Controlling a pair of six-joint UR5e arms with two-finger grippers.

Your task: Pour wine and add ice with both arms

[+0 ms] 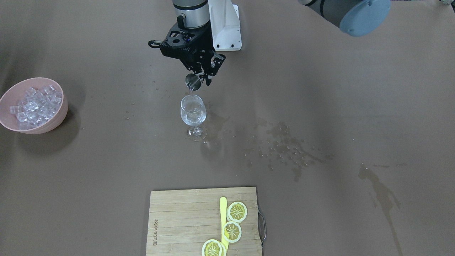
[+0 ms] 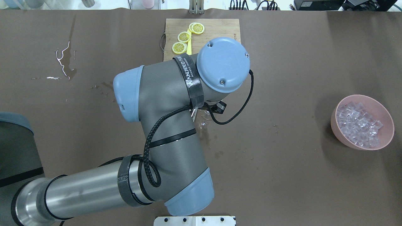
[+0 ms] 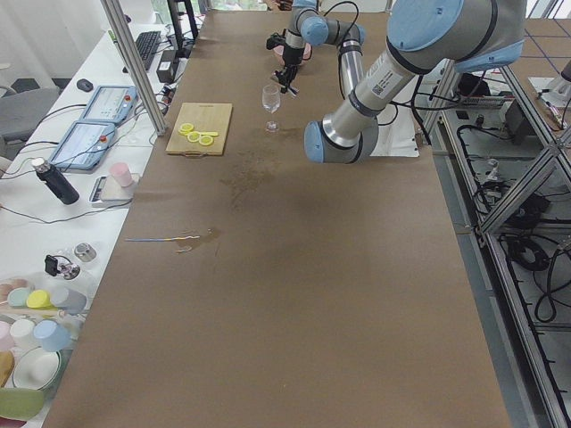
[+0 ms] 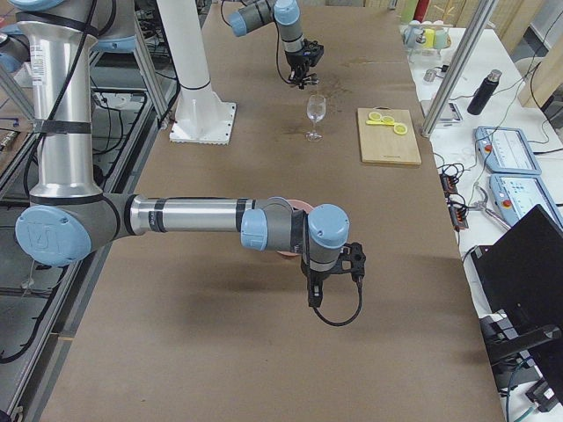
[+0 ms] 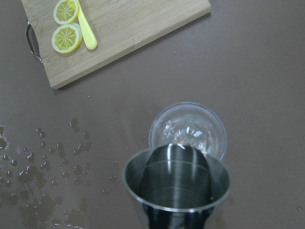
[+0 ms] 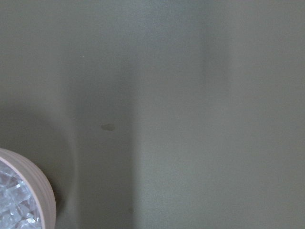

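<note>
My left gripper (image 1: 203, 75) is shut on a small steel jigger (image 1: 193, 81), tilted mouth-down over a stemmed wine glass (image 1: 193, 112) at the table's middle. The glass holds a little clear wine (image 1: 193, 118). The left wrist view looks into the jigger (image 5: 177, 188), with the glass rim (image 5: 187, 129) just beyond its lip. In the overhead view the left arm's wrist (image 2: 223, 64) hides the gripper and the glass. Ice cubes (image 1: 35, 105) fill a pink bowl (image 1: 58, 117). My right gripper (image 4: 332, 274) hangs beside the bowl; I cannot tell whether it is open or shut.
A bamboo cutting board (image 1: 177, 220) with lemon slices (image 1: 237, 211) and a yellow stick (image 1: 223, 213) lies on the operators' side. Water drops and wet patches (image 1: 284, 149) spread beside the glass. The white pedestal (image 1: 225, 25) stands behind the left gripper. The bowl's edge (image 6: 45, 195) shows in the right wrist view.
</note>
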